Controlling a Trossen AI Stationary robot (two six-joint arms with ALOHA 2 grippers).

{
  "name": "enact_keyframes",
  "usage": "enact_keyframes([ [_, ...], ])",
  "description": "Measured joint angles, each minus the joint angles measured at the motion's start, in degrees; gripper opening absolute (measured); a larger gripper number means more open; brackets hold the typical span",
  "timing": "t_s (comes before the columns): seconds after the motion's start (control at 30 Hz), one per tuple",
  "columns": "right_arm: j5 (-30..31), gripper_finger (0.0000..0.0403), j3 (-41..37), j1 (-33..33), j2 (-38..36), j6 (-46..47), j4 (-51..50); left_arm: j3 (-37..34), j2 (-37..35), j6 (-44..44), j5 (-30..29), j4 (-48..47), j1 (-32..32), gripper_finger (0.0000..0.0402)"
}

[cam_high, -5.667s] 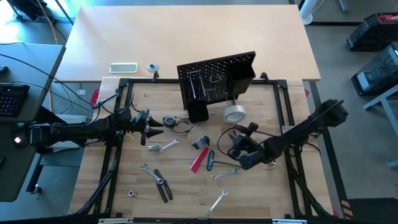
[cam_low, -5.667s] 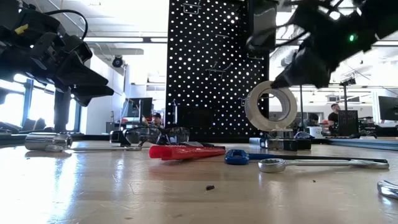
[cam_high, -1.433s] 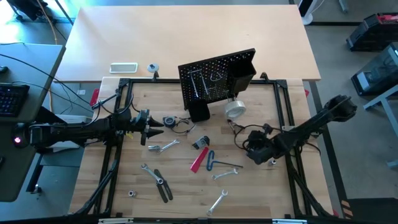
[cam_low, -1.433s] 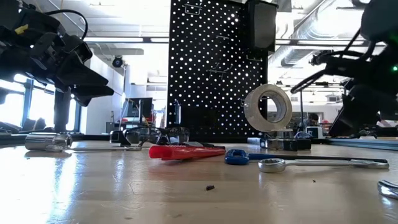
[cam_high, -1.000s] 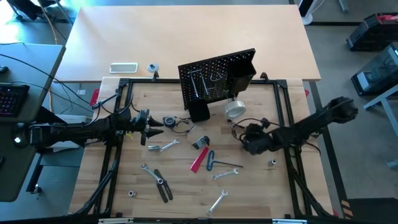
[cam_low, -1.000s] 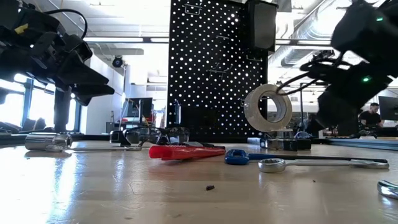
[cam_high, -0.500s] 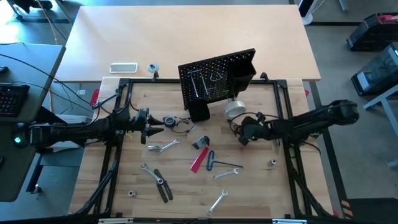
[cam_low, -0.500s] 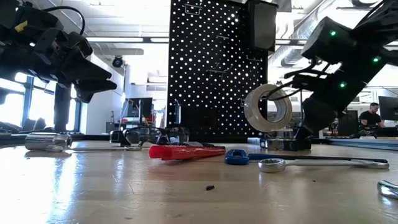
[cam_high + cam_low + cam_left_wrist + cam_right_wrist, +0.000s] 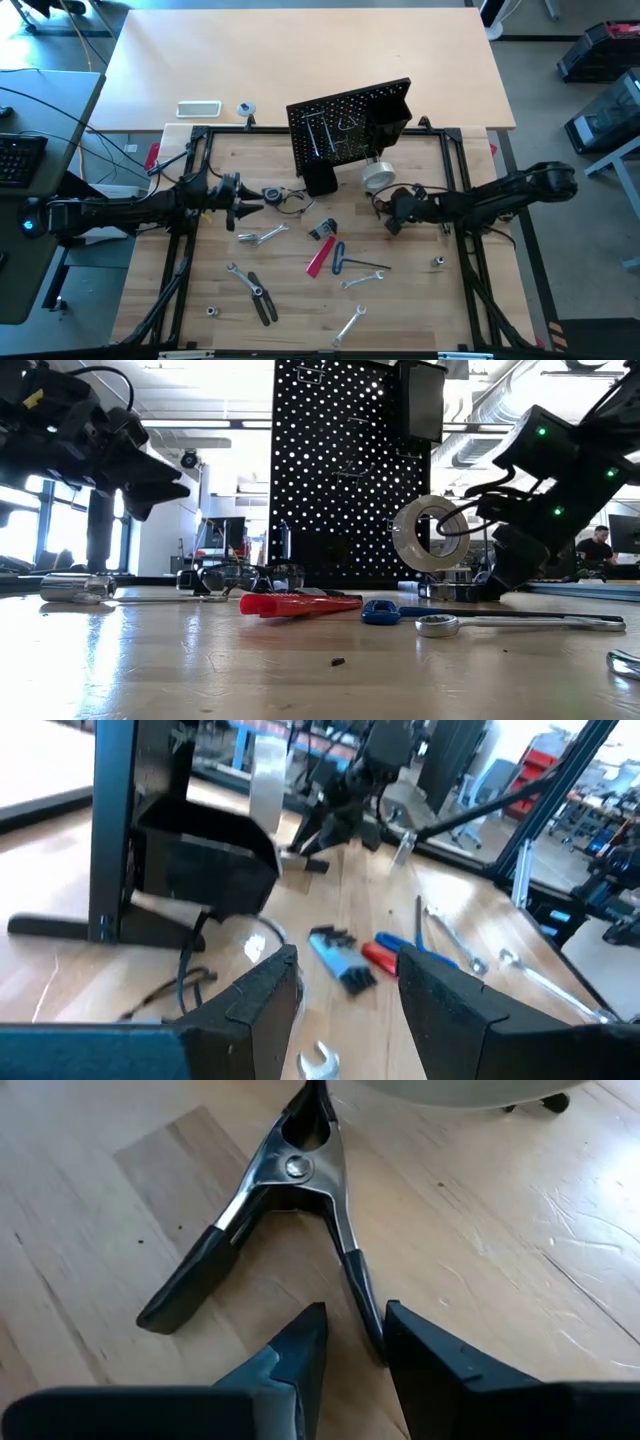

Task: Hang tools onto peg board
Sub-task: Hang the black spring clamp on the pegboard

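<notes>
Right gripper (image 9: pixel 350 1345), jaws a bit apart w/ nothing held, is low by the clamp (image 9: pixel 285 1190) near the peg board (image 9: pixel 345 125): risk is fingers straddle only one handle, so clamp may twist away; left gripper (image 9: pixel 345 985) waits open.

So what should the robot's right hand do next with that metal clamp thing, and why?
Probably ease forward and down, then close on one handle. The right gripper hovers open just short of the spring clamp, one black-tipped handle pointing into the gap between its fingers. The clamp lies flat on the table, not yet held.
</notes>
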Motion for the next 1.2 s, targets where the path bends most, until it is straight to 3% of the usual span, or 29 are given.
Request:
enact_keyframes([
  [0.37,-1.33,0.0009,-1.65,1.26,3.99,-0.67,8.79,0.00,0.02,-0.42,-0.08,3.64,-0.01,0.0163],
  [0.7,-4.01,0.0005,-1.74,8.67,5.73,3.08,14.86,0.00,0.02,-0.50,-0.17,2.90,-3.05,0.0163],
  [0.83,-6.11,0.0003,-1.76,12.02,5.79,3.21,19.05,0.00,0.02,-0.50,-4.73,3.62,-4.36,0.0163],
  [0.97,-5.12,0.0002,-1.74,15.10,5.79,3.65,21.78,0.00,0.07,-0.73,-8.35,4.30,-6.01,0.0163],
  [1.2,-0.72,0.0001,-1.68,19.74,5.75,1.18,27.90,-0.04,1.71,-1.94,-8.88,8.74,-9.54,0.0163],
])
